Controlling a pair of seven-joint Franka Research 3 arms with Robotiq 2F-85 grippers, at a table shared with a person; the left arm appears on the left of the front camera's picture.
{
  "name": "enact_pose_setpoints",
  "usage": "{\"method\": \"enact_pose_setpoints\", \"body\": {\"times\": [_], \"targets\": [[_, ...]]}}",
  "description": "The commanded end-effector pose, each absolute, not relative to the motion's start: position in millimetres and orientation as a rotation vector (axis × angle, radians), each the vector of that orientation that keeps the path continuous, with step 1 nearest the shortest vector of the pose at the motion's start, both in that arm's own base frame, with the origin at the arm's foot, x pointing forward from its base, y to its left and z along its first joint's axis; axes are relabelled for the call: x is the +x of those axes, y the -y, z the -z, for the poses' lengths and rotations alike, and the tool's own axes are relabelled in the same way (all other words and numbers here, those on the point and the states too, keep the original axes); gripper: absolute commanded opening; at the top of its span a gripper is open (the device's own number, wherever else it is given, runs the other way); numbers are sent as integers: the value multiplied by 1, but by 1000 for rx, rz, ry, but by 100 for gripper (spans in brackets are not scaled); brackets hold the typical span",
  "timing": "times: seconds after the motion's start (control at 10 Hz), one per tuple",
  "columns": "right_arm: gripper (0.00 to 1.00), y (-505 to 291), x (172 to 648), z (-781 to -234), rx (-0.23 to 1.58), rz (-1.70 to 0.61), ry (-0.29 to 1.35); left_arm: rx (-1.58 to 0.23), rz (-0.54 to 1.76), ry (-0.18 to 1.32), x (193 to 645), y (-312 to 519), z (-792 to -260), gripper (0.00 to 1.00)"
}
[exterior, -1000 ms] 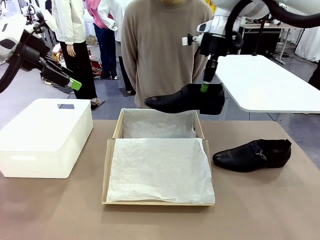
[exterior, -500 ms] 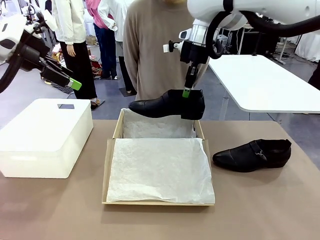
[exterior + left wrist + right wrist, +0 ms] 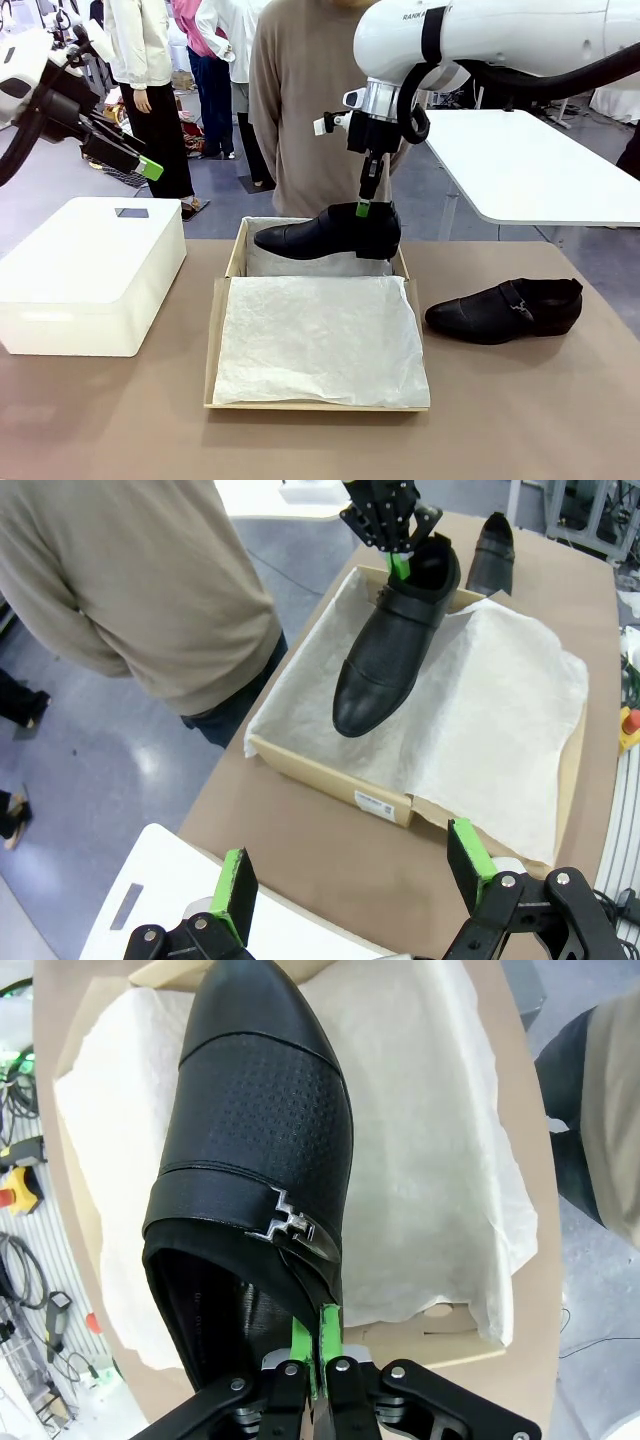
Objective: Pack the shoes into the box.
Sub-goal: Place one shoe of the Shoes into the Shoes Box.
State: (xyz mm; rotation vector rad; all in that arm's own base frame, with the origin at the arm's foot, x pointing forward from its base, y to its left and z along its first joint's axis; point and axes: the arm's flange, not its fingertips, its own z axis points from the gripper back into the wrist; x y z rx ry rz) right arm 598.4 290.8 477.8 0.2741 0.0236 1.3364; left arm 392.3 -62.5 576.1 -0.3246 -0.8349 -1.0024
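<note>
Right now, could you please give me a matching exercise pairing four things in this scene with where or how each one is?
Things:
1. far shoe
2. near shoe
3. left gripper
4. white plastic box

States:
A. open, holding nothing, up in the air
B. on the table, left of the cardboard box
C. held by the right gripper over the cardboard box
D. lying on the table, right of the cardboard box

Pairs: 1-C; 2-D; 3-A; 4-B

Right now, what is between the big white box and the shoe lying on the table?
The open brown cardboard box, lined with white tissue paper, sits between them in the front view. The other shoe hangs over its far end.
</note>
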Motion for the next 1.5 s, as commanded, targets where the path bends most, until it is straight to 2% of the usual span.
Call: {"method": "enact_pose_setpoints", "body": {"times": [0.0,0.7,1.4], "targets": [[0,-292,596,-471,274,-1373,1,-342,1021,850,394,60,-576,100],[0,-304,605,-426,255,-1543,-13,-342,1021,850,394,60,-576,100],[0,-314,616,-399,315,-1516,-36,-342,1021,850,394,60,-576,100]]}}
